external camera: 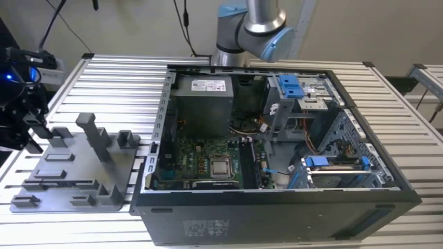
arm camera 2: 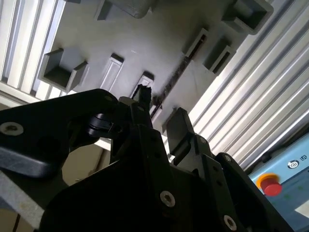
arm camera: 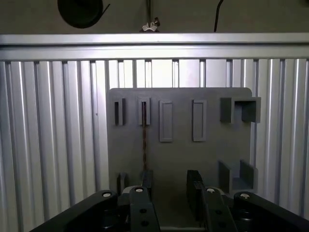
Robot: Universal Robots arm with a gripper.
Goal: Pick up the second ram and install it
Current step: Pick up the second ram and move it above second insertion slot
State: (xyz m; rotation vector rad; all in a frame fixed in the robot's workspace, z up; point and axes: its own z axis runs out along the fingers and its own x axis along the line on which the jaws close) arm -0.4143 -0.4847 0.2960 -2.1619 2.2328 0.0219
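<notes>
We hold our gripper [arm camera: 170,186] partly open over the tray [arm camera: 212,159], with nothing in its grasp. The ram [arm camera: 144,140] stands on edge in a narrow slot of the tray, near one finger [arm camera: 147,180], not between the two.
</notes>
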